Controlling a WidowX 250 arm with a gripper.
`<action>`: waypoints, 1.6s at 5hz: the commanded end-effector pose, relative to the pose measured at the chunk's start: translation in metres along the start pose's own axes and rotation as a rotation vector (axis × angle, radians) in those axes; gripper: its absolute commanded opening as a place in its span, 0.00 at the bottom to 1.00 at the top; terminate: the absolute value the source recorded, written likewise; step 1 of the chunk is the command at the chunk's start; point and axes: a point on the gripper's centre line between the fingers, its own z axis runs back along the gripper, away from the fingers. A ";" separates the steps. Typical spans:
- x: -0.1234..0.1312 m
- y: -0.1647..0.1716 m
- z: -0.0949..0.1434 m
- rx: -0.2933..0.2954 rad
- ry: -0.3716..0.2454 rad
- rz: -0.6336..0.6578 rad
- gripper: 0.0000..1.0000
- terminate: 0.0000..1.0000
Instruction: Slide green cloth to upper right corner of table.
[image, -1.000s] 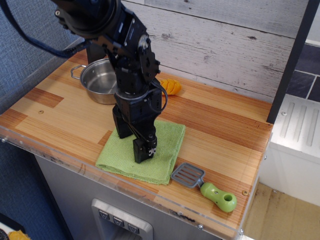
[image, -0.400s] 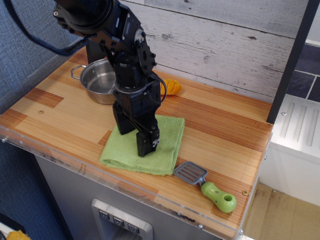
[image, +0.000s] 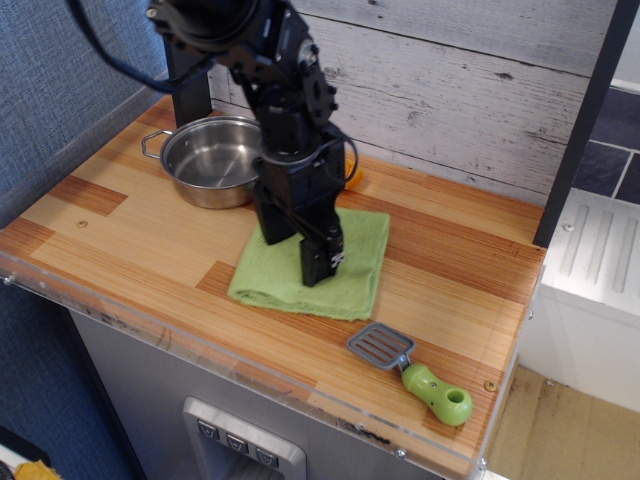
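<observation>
Pressing down on the light lime-green folded cloth (image: 335, 270), the black gripper (image: 320, 268) has its fingers planted at mid-cloth; their spread cannot be told. Cloth lies centre of the wooden plank tabletop (image: 120, 230). Judged mid-slide; next, drag toward the far right corner, keeping downward pressure.

Light lime-green folded square of textured cloth (image: 348, 278) lying flat, near edge slightly rumpled, around mid-table on wooden plank countertop (image: 120, 235) with clear plastic rim
</observation>
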 end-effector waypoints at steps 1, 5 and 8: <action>0.050 -0.037 -0.011 -0.033 -0.021 -0.075 1.00 0.00; 0.104 -0.053 -0.017 -0.063 -0.042 -0.056 1.00 0.00; 0.107 -0.049 0.025 -0.023 -0.116 -0.029 1.00 0.00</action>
